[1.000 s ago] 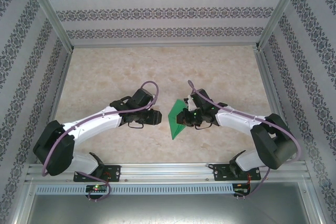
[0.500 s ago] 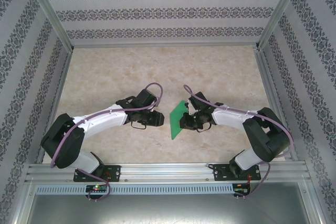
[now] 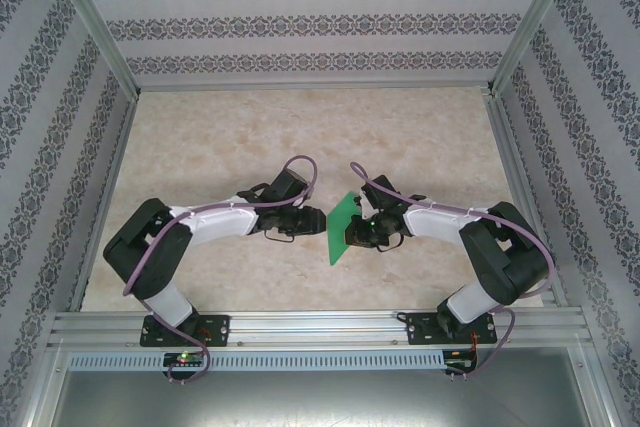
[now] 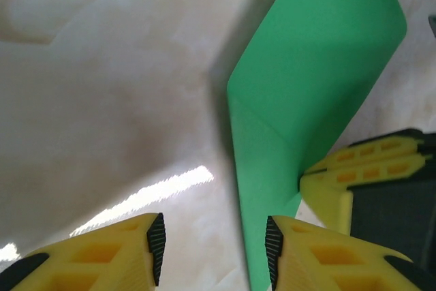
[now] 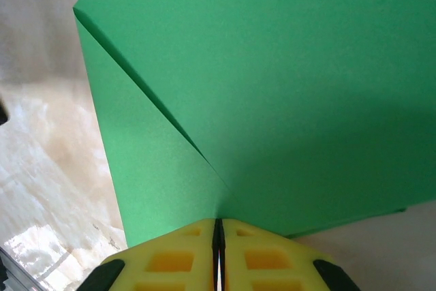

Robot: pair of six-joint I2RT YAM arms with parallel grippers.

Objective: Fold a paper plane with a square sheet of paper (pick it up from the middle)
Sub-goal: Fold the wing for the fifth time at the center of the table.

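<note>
The right gripper [image 5: 218,226] serves as the reference here: its yellow fingers are pressed together on the near edge of the square sheet of paper [image 5: 272,100], just where a diagonal fold line runs down into the grip. The bright green sheet is thus held up off the marbled table [image 3: 200,147], and one folded flap already lies over its face. From the top camera the sheet [image 3: 342,227] shows as a narrow slanted sliver, so it stands close to on edge, just to the left of the right gripper. Its long axis runs from the far side to the near side, and the near tip hangs below the grip. The left gripper [image 3: 318,222] points at the right gripper from the other side of the paper, with its jaws apart and nothing clamped. Its wrist camera shows the paper's lower strip [image 4: 255,189] right beside the inner pad of one finger. Whether that strip already sits inside the gap cannot be told. The coming move likely turns on this: the left gripper is the free one and faces the sheet's broad side, so it would need to shift slightly sideways to put the strip squarely between its fingers
</note>
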